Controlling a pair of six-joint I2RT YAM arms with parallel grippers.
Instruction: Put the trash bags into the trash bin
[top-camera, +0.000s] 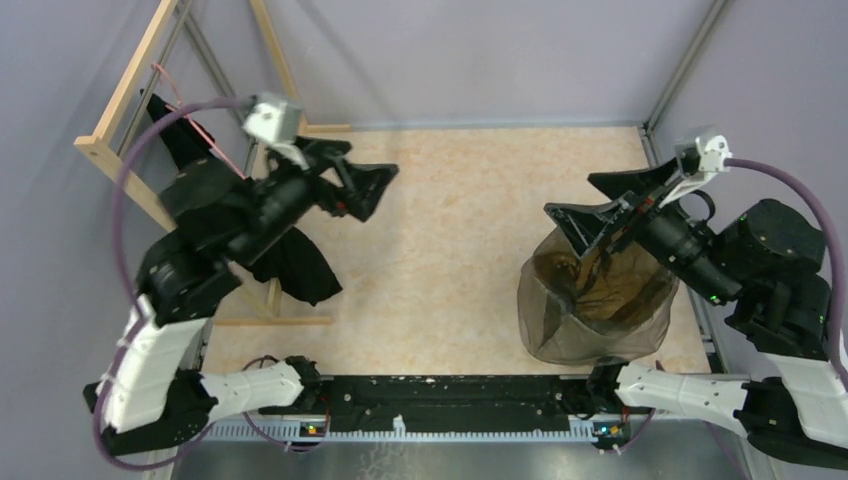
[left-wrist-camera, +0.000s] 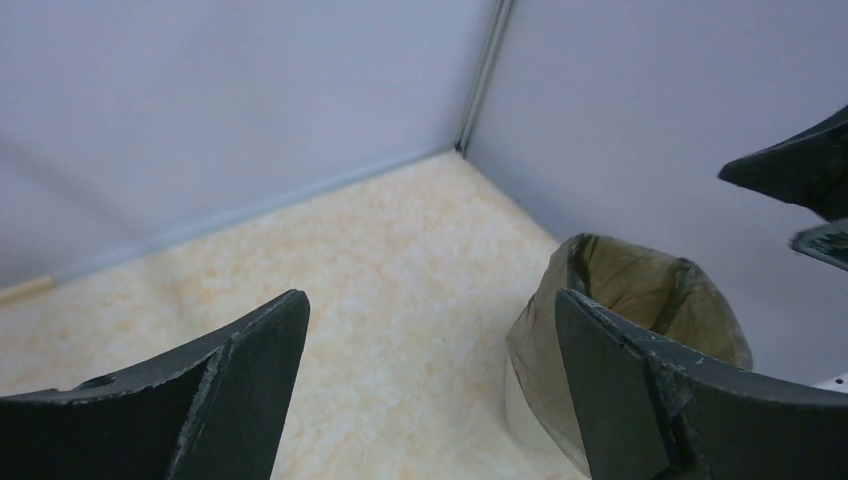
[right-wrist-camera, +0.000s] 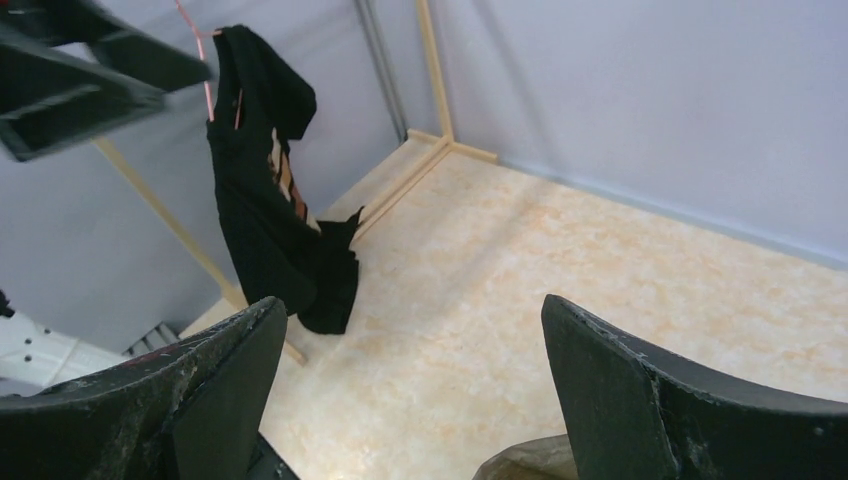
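The trash bag (top-camera: 560, 310), a wrinkly see-through brown film, is draped over and into the trash bin at the right of the floor. Its film covers the rim and hangs down the sides. In the left wrist view the bag (left-wrist-camera: 640, 290) lines the bin's mouth, and the cream bin wall (left-wrist-camera: 530, 420) shows below it. My right gripper (top-camera: 568, 196) is open and empty, above the bin's far edge. The bag's rim (right-wrist-camera: 530, 462) sits just below the right gripper (right-wrist-camera: 415, 340). My left gripper (top-camera: 378, 190) is open and empty, raised at the left, well away from the bin; the left wrist view shows it too (left-wrist-camera: 430, 340).
A matte black cloth (top-camera: 295, 260) hangs on a wooden rack (top-camera: 120, 110) at the left, also in the right wrist view (right-wrist-camera: 270, 200). Grey walls enclose the beige floor (top-camera: 450, 220). The arm bases and a black rail (top-camera: 450, 395) line the near edge.
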